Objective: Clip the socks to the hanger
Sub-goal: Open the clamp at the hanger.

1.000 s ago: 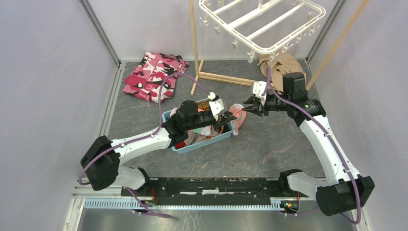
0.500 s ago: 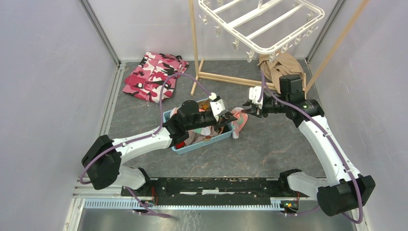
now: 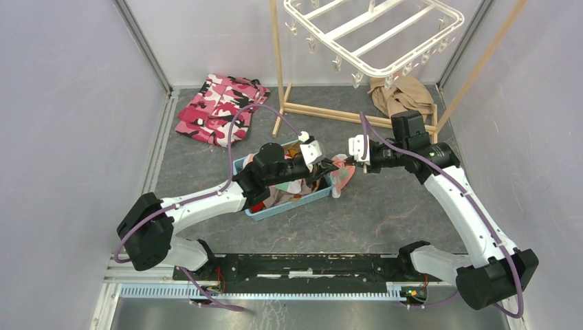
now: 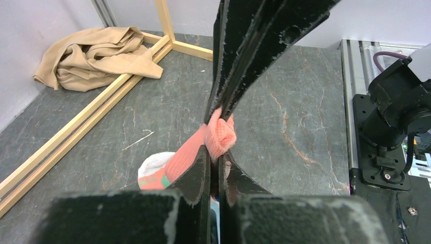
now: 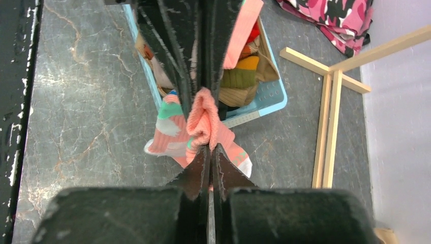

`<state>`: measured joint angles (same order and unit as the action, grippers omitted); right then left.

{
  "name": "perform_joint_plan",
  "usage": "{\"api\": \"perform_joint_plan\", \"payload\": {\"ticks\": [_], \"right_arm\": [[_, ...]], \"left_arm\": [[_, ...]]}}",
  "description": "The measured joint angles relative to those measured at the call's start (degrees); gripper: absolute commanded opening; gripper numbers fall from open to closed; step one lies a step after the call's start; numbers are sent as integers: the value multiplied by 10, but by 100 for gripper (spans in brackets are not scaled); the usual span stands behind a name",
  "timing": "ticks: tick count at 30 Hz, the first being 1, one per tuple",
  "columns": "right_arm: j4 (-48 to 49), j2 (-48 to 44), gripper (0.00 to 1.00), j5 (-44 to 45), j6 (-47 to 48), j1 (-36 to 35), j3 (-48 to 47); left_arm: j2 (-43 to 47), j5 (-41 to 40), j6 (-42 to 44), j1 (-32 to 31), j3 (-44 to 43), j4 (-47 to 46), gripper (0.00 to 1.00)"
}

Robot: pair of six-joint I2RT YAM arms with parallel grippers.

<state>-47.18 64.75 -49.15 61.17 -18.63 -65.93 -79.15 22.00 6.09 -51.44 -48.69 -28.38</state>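
A salmon-pink sock with teal and white patches hangs over the right end of the blue basket. My left gripper is shut on its bunched cuff. My right gripper faces it fingertip to fingertip and is shut on the same cuff. In the left wrist view my left gripper pinches the cuff from below. In the right wrist view my right gripper does the same, and the sock's foot dangles under it. The white hanger hangs high at the back. More socks lie in the basket.
A pink camouflage garment lies at the back left. A tan cloth lies at the back right, under the hanger. A wooden pole stand rises behind the basket, with its base bars on the floor. Grey walls close in both sides.
My right gripper has moved left to the left gripper's tips and closed on the sock's cuff. The left arm has stayed still with the sock.
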Motion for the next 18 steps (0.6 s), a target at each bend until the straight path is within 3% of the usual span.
{"api": "perform_joint_plan", "payload": {"ticks": [2,6,18], "right_arm": [[10,0,0,13,-19,0,-3],[27,1,0,33,-53,4,-23],[45,2,0,32,-73,11,-35]], "left_arm": [[0,0,0,0,0,0,26],[1,2,0,0,0,-2,43],[3,-9,0,3,3,-1,62]]}}
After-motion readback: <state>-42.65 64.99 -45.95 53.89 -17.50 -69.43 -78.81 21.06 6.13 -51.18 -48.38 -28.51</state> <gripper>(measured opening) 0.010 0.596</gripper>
